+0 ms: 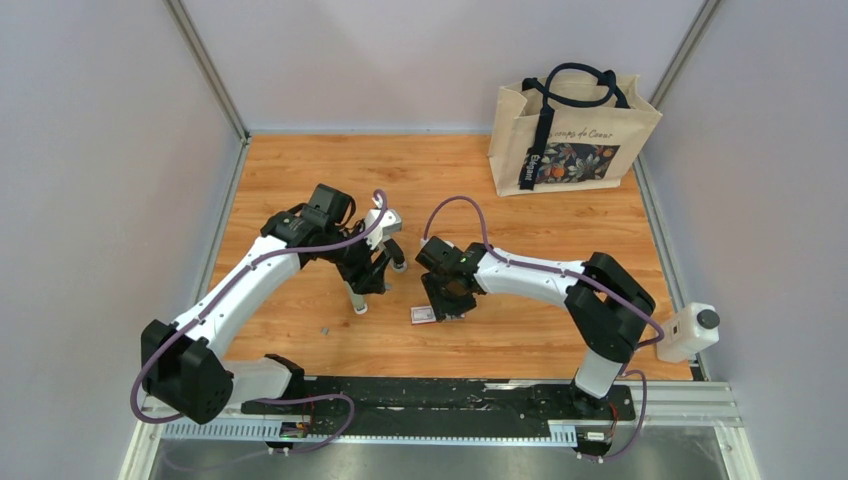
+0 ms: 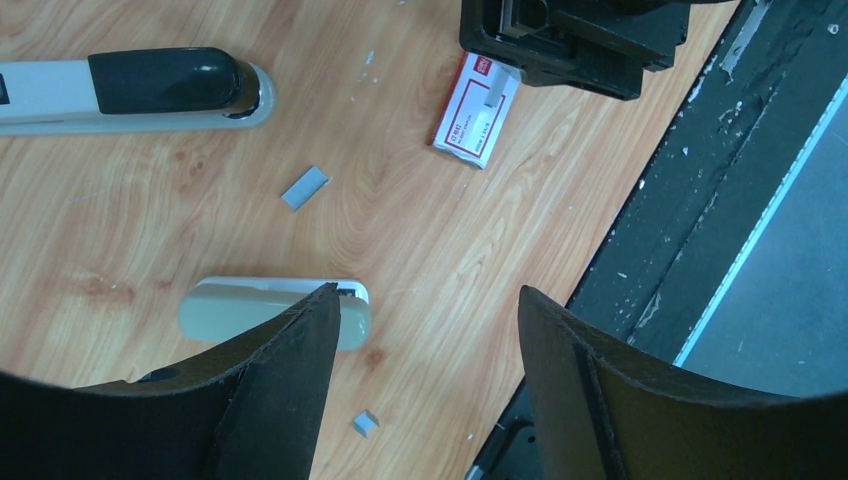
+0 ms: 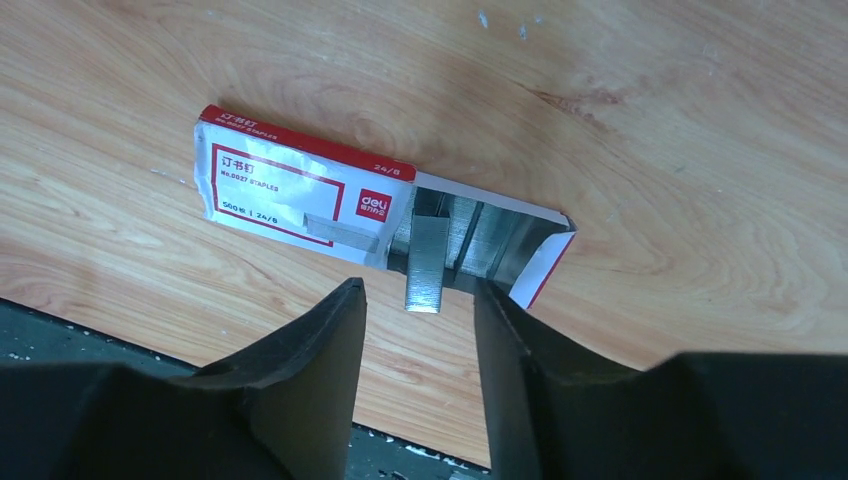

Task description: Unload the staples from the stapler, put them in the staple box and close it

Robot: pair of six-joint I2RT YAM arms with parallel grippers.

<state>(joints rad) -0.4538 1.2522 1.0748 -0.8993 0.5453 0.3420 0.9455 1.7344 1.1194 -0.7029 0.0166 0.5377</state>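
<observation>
The left gripper (image 2: 428, 295) is hovering well above the light wooden tabletop (image 2: 130, 230). Its two black fingers are spread wide and are clasping nothing. One of those fingers (image 2: 290, 380) is covering part of a pale light-grey plastic bar (image 2: 250, 308) that is lying flat on the wood.

Farther off in the left wrist view, the small slim stapler (image 2: 165, 80), which has a black top, a pale base and a shiny silvery end, is lying flat on the table. It is well apart from both grippers, and neither is touching it. Between the stapler and the bar, a short silvery-grey strip of staples (image 2: 305, 187) is lying loose on the wood. A smaller grey staple bit (image 2: 366, 423) is lying on the near side of the bar, close to the left fingers.

The right gripper (image 3: 418, 290) is hanging just above a small flat red-and-white cardboard staple box (image 3: 270, 185), whose end facing the gripper is standing open. Its fingers are parted and are gripping nothing. A longer staple strip (image 3: 427, 262) is poking out of the open end, lying in line with the gap between the fingertips without touching either. A thin staple strip (image 3: 340, 232) is pictured on the box's printed face.

In the top view, a beige fabric tote bag (image 1: 570, 135) with dark handles is standing at the far right corner of the table.
</observation>
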